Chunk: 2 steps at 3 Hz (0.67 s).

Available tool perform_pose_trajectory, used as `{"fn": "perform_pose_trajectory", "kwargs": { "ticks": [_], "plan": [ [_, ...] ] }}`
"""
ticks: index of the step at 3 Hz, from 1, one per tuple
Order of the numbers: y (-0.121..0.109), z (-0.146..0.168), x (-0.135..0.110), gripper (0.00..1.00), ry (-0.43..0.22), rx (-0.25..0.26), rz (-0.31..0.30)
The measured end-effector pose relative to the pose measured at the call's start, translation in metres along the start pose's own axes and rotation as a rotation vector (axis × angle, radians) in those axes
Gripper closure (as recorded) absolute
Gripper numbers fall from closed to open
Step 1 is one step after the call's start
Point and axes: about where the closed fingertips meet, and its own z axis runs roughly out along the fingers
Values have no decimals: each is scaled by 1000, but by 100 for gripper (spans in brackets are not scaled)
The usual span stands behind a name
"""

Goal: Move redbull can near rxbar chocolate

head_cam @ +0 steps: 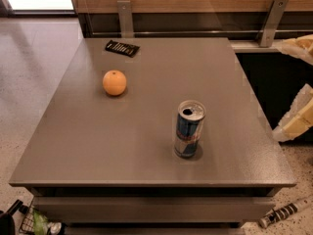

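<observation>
The redbull can (189,129) stands upright on the grey table (146,151), right of the middle and towards the front, its silver top open to view. The rxbar chocolate (122,48) lies flat in its black wrapper at the table's far left corner. The two are far apart. My gripper is partly in view. Only cream-coloured parts of it show at the right edge, beyond the table's right side and away from the can.
An orange (114,82) sits on the left part of the table, between the bar and the can. A wooden wall with metal brackets (125,16) runs behind the table. A striped rod (284,212) lies on the floor at the front right.
</observation>
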Motion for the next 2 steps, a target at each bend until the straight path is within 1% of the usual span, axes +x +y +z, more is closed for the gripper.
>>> {"fn": "perform_pose_trajectory", "kwargs": {
  "ticks": [1, 2],
  "plan": [
    [14, 19, 0, 0, -189, -31, 41],
    [25, 36, -14, 0, -383, -76, 117]
  ]
}}
